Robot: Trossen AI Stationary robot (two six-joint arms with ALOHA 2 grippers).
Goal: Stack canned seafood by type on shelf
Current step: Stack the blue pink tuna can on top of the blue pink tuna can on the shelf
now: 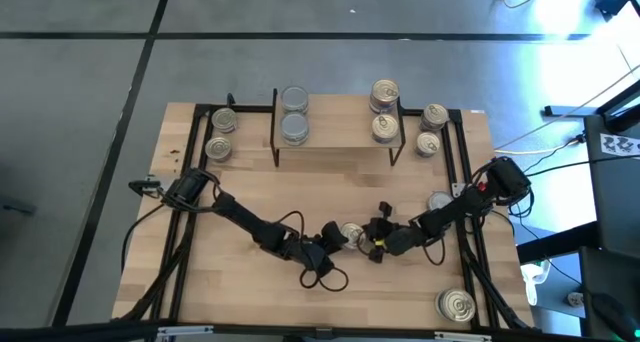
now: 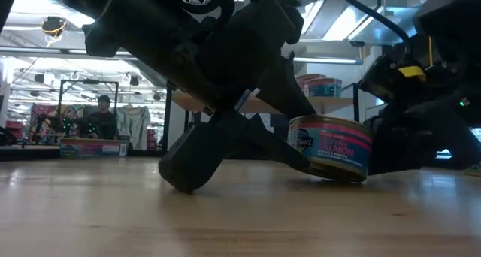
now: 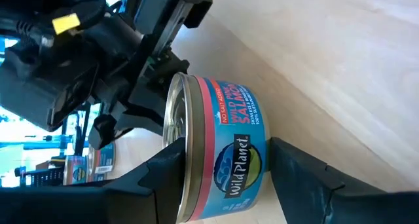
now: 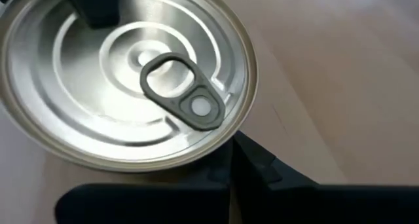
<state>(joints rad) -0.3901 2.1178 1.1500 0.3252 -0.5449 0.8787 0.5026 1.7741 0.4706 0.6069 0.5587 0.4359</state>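
At the middle of the table (image 1: 250, 282), toward its near edge, the left gripper (image 1: 340, 236) holds a salmon can (image 1: 351, 232) between its fingers, one on each side of the blue-and-pink label. In the low view the can (image 2: 331, 148) sits tilted, one edge of its base on the wood and the other slightly raised. The right gripper (image 1: 377, 238) is closed, its tips just beside the can on the far side from the left one; whether they touch the rim cannot be told.

Open wood lies in front of the shelf (image 1: 335, 142) and to the left of the arms. The shelf stands at the far edge: two silver-lidded cans (image 1: 295, 115) on its left part, two gold-lidded cans (image 1: 385, 110) on its right, a bare stretch between them. Two cans (image 1: 221, 134) stand on the table left of the shelf, two more (image 1: 432, 129) to its right. One can (image 1: 455, 304) sits near the front right corner.

Another can (image 1: 440, 200) is partly hidden under the right arm. In the low view the arms block most of the shelf. The right wrist view cuts off the lid (image 4: 124, 73) at the frame's edge.
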